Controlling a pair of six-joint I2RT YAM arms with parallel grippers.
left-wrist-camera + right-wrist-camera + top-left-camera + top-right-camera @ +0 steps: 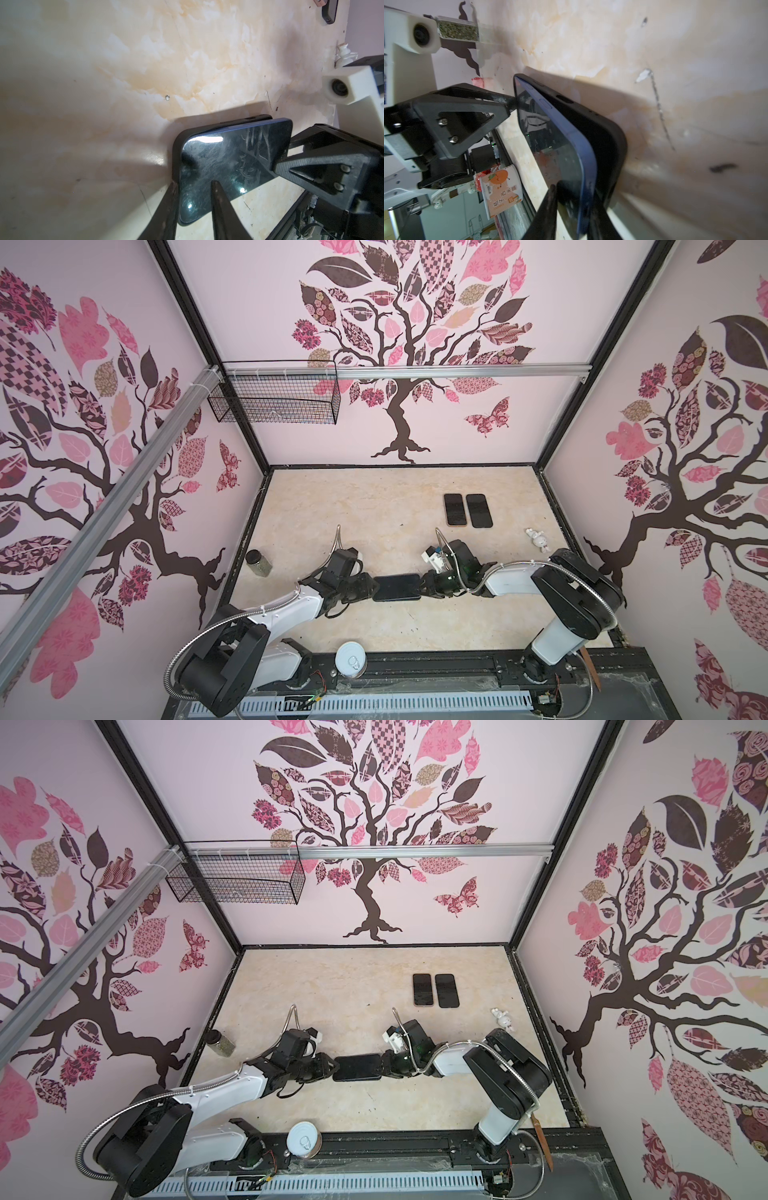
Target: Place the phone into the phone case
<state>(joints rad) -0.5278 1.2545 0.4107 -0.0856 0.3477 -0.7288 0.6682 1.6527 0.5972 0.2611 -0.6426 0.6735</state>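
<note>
A dark-screened, blue-edged phone (397, 587) lies half seated in a black phone case (176, 158) at the middle front of the table. Its blue side (571, 133) stands proud of the case wall (610, 143) along one long edge. My left gripper (194, 184) is shut on the left end, one finger outside the case and the other on the screen (228, 158). My right gripper (575, 191) is on the right end, one tip on the glass and the other behind the case. In both top views the grippers (373, 588) (422, 587) face each other across it.
Two more dark phones (455, 510) (478, 511) lie side by side at the back right. A small white figurine (539, 540) is near the right wall, a spice jar (258, 562) near the left wall, and a white can (351, 659) at the front edge.
</note>
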